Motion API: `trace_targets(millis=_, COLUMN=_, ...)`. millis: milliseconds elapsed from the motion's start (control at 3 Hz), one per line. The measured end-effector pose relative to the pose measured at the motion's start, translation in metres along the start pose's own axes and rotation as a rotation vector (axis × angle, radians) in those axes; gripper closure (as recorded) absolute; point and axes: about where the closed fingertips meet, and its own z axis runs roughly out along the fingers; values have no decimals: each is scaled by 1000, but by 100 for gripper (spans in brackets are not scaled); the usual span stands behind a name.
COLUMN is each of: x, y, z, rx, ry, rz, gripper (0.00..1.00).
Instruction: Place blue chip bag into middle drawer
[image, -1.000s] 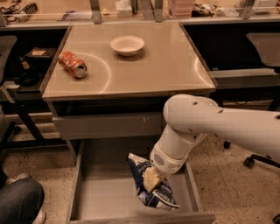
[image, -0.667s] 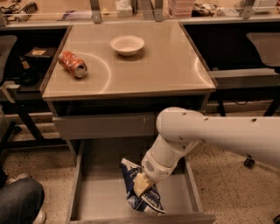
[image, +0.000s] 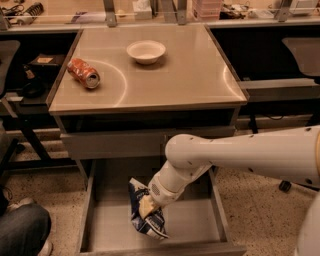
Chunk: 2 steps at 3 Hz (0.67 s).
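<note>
Nearest item: the middle drawer (image: 192, 220), pulled out at the foot of the desk, with its grey floor and low side walls exposed. The blue chip bag (image: 149, 224) is inside it, left of centre. It stands on end and tilts, with its lower edge on or just above the drawer floor; contact cannot be confirmed. White patches show on the crumpled foil.

The hand (image: 145, 206) is down inside the drawer, at the bag's mid-section. Its pale yellowish fingers (image: 142, 209) are closed narrowly on the foil and grip the bag. The white arm (image: 240, 152) enters from the right edge, bends at a rounded elbow over the drawer's rear half and slopes down and left to the hand.

At the lower left corner, beside the drawer, a person's knee in dark trousers (image: 22, 230) is in view over speckled flooring.

Above the open drawer a grey drawer front (image: 112, 145) is shut, with a dark gap above it.

The desk (image: 180, 85) top is tan and glossy. A crushed orange soda can (image: 84, 73) lies on its side near the left edge. A white bowl (image: 146, 51) sits upright further back near the centre, well apart from the can.

Beyond the desk, a rear ledge carries assorted small items, too indistinct to identify.
</note>
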Motion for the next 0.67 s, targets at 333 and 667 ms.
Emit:
trace_targets(millis=333, x=-19, y=-7, z=28, rx=-3, ry=-10, rz=1, gripper=100)
trace_targets(millis=667, x=-41, y=-29, z=67, rx=-6, ry=-18, rz=8, gripper=100)
